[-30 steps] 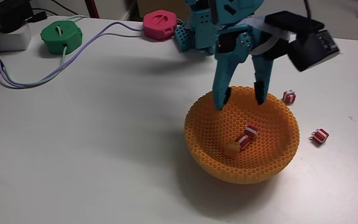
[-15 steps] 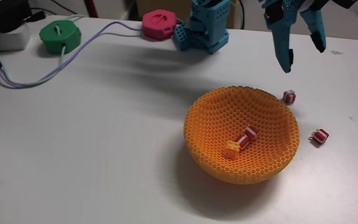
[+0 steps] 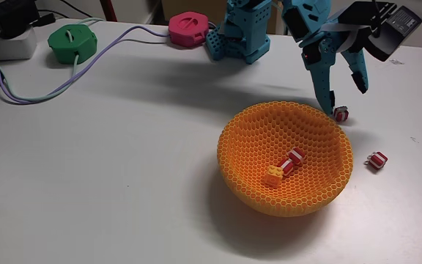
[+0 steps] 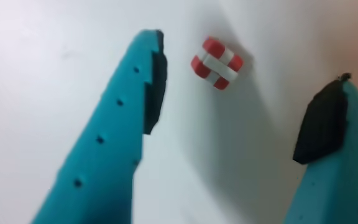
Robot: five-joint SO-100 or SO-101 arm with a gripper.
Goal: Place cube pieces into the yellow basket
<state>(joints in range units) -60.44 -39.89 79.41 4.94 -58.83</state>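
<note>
Claw (image 3: 345, 93): spread wide, gripping nothing, above a striped cube (image 3: 341, 113) on the worktop (image 3: 123, 169).
Basket (image 3: 247, 132): holds one orange cube (image 3: 272, 175) and two striped cubes (image 3: 291, 159).

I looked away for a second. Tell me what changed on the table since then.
The open tool rose out of the bowl, swung right in the fixed view, and now comes down over the striped cube behind the bowl; it holds nothing. The three cubes in the bowl, the cube at right and the round cases stayed put.
</note>
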